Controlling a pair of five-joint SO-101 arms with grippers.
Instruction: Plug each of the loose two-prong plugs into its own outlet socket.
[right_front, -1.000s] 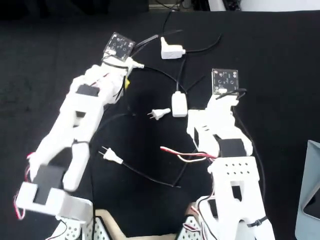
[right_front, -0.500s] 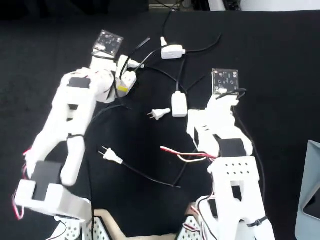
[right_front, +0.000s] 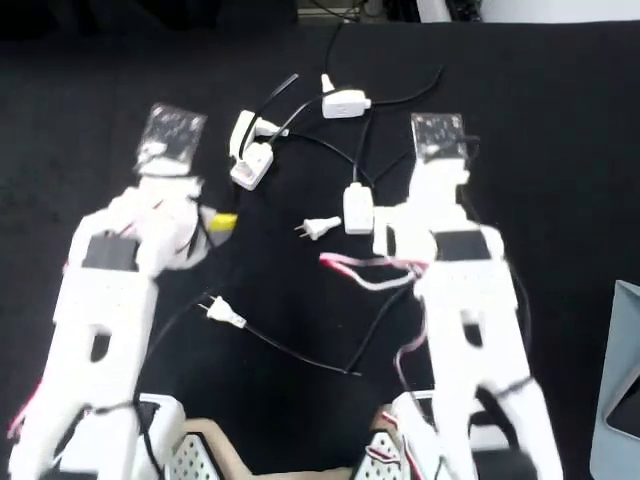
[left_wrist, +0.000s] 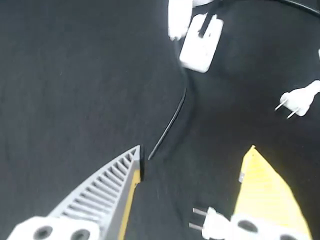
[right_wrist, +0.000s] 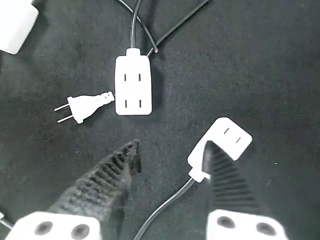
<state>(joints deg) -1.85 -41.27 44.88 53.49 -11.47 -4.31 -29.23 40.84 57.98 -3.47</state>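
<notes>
One loose two-prong plug (right_front: 318, 229) lies beside the white double socket (right_front: 357, 208), prongs pointing away from it. A second plug (right_front: 225, 316) lies nearer the front on its black cord. My left gripper (left_wrist: 195, 150) hangs open over the cloth, holding nothing, and that second plug (left_wrist: 212, 222) is close by its yellow finger (left_wrist: 265, 195). The right gripper (right_wrist: 170, 150) is open just short of the double socket (right_wrist: 132, 85) and plug (right_wrist: 84, 107). Another small socket (right_wrist: 226, 140) lies at the tip of one of its fingers.
At the back, a white socket block (right_front: 250, 160) with a plugged-in piece lies by another socket (right_front: 343, 103). Black cords cross the middle of the dark cloth. Red and white wires (right_front: 365, 270) hang off the right arm. A grey object (right_front: 620, 390) is at the right edge.
The left arm drew back from the far socket block toward the front left, leaving the block on the cloth. The right arm shifted slightly farther out.
</notes>
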